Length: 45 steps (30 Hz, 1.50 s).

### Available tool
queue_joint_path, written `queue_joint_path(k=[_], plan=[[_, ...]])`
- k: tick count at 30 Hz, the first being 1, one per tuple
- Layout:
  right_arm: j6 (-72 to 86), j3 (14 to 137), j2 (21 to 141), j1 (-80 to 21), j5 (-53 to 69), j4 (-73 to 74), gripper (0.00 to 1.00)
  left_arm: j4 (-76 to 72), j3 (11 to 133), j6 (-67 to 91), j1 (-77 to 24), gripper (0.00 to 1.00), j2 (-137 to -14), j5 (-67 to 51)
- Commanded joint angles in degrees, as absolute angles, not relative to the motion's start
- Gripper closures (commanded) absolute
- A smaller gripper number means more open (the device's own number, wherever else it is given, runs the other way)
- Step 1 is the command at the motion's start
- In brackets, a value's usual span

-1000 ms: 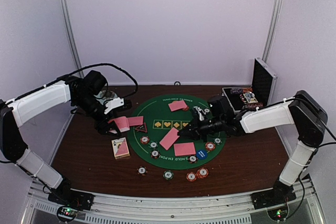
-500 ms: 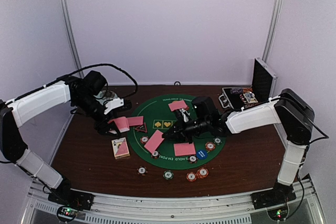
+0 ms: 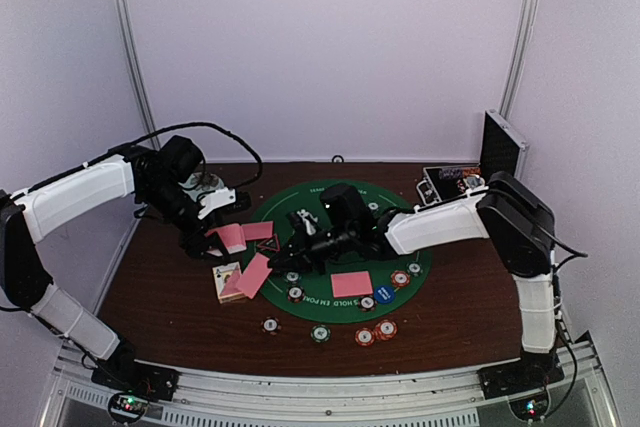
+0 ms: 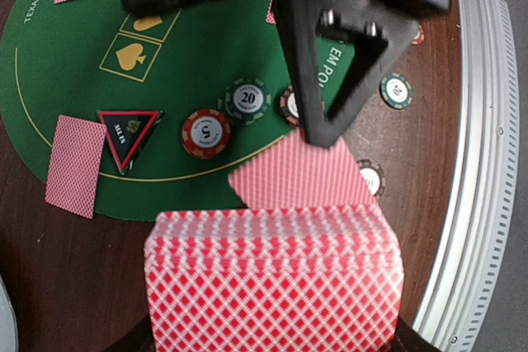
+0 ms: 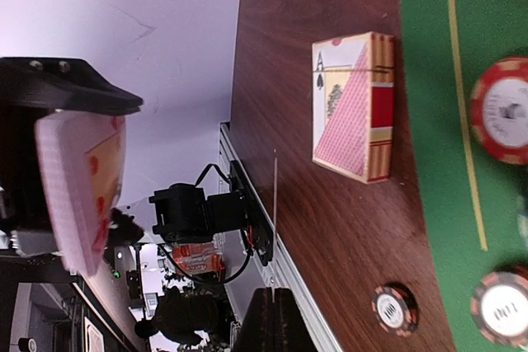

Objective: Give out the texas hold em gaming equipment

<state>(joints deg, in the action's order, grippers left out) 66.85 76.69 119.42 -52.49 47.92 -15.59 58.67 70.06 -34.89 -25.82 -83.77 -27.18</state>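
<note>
Pinching a single pink-backed card [image 4: 301, 179] in my right gripper [image 3: 273, 264], jaws closed on it, I hold it low over the green mat's [image 4: 58, 72] near-left edge, beside the card box [image 3: 225, 283], for dealing. My left gripper [image 3: 210, 239], just left and farther, clamps the deck [image 4: 272, 278] as supply.

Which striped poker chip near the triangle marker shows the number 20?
The dark green striped chip; the red striped chip, nearer the black-red triangle marker, shows 5.
</note>
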Motion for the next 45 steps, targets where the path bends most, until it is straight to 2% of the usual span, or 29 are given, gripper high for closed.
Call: queue_joint_path(k=[1,5,8,12,15,17,29,36,45], plan=[[66.9,85.9,128.5,-57.3,52.8,-12.9,1.00,58.6,70.7,-35.0,-25.8,1.00,-81.4,-27.8],[66.8,95.5,136.2,-60.6,55.6,-9.2,0.98,59.6,71.2,-35.5,-25.8,1.00,-81.3,-27.4],[64.3,98.0,137.3,-60.7,55.2,-5.5,0.89,59.6,71.1,-35.6,-25.8,1.00,-81.0,-27.3],[60.1,98.6,135.7,-60.4,53.3,1.1,0.66,59.7,71.2,-35.6,-25.8,1.00,-80.9,-27.3],[59.1,93.3,131.0,-59.4,50.2,0.2,0.49,59.7,71.0,-35.6,-25.8,1.00,-80.7,-27.3],[59.1,89.5,127.5,-58.4,48.8,-2.5,0.44,59.6,70.9,-35.7,-25.8,1.00,-80.5,-27.3],[60.7,76.1,111.6,-54.5,43.9,-11.7,0.26,59.7,70.8,-35.2,-25.8,1.00,-80.2,-28.2],[66.1,79.7,114.3,-54.7,43.8,-19.2,0.25,59.7,70.8,-34.7,-25.8,1.00,-80.2,-29.1],[68.5,86.8,119.9,-56.0,45.0,-21.0,0.25,59.6,70.9,-34.4,-26.2,1.00,-80.7,-29.6]])
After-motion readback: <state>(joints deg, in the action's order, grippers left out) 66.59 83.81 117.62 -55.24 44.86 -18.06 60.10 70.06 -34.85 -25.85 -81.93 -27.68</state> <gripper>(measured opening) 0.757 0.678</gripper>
